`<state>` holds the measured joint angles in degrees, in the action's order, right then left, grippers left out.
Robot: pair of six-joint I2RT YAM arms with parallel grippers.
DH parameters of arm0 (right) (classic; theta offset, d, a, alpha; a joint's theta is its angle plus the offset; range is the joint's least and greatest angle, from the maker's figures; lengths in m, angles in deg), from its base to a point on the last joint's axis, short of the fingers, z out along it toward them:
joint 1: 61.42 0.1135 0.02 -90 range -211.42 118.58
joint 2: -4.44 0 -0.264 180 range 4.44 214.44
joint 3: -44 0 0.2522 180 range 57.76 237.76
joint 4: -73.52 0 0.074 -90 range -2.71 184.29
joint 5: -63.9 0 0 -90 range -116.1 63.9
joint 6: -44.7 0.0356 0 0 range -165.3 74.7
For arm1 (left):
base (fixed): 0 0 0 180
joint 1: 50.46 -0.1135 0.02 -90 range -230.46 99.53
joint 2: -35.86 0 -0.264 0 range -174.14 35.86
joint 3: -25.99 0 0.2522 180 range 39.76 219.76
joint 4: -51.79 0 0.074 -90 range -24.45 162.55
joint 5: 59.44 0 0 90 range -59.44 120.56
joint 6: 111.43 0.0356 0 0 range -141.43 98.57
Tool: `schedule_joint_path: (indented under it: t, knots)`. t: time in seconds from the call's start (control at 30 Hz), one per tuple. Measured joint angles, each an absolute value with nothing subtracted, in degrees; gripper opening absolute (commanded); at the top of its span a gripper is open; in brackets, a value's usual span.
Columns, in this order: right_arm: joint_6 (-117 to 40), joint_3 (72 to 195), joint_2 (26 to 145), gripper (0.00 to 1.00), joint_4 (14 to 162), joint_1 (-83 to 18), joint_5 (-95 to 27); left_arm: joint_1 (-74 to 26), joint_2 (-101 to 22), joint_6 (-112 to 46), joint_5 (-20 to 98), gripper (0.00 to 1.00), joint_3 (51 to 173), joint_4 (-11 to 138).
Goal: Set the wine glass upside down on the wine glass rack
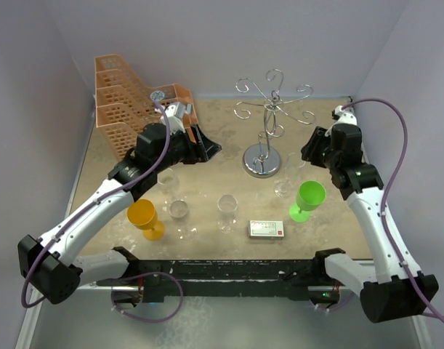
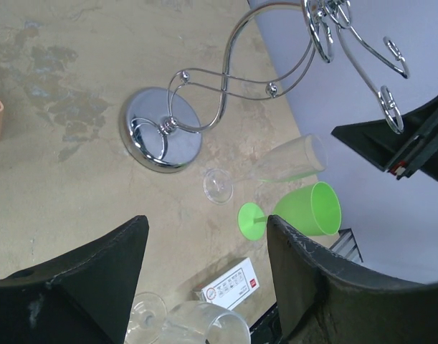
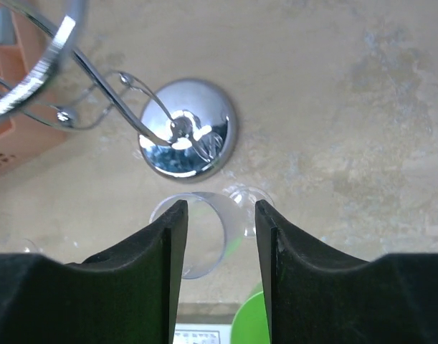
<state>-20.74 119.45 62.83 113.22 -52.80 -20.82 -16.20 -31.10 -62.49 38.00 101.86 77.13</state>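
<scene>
**A:** What is the setting?

**B:** A mottled beige table (image 1: 229,138) closed in by pale lilac walls (image 1: 229,43), with both arms reaching in from the near edge.

**A:** What lies closest to the bases?

**B:** A small white card box (image 1: 267,229) lies flat near the front. Left of it stand two clear glasses (image 1: 179,210), and further left an orange goblet (image 1: 145,217). To the right of the box is a green goblet (image 1: 307,198).

**A:** And the wine glass?

**B:** The wine glass (image 1: 283,188) is on the table just beside the green goblet, between it and the rack's base, touching neither.

**A:** Is the right gripper on it?

**B:** The right gripper (image 3: 220,208) hangs above it with its jaws apart. In the right wrist view the glass shows through the gap and neither finger touches it.

**A:** And the left one?

**B:** The left gripper (image 2: 208,226) is spread wide with nothing between its jaws, over the table left of the rack.

**A:** Further back?

**B:** The wine glass rack (image 1: 262,161) stands upright on its domed chrome base, and its scrolled arms spread out above. An orange basket (image 1: 127,102) leans in the far left corner
</scene>
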Motion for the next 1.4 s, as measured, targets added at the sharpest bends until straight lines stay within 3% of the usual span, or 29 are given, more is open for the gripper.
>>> schedule_joint_path:
  t: [0.43,0.73,1.1,1.4]
  knots:
    - [-22.3,118.4,67.9,0.31,118.4,-51.1,-20.4,-16.2,-31.1,-62.8,37.1,0.65,101.7,75.9]
    - [-20.6,118.4,69.4,0.08,118.4,-44.7,-14.8,-16.2,-29.9,-62.8,36.1,0.66,101.7,76.4]
    - [-18.9,118.5,67.2,0.06,120.0,-43.4,-14.4,-16.2,-27.1,-63.0,34.6,0.66,100.6,76.6]
    - [-17.2,118.5,58.9,0.07,118.4,-43.4,-24.6,-16.2,-23.7,-65.7,31.3,0.66,98.9,77.3]
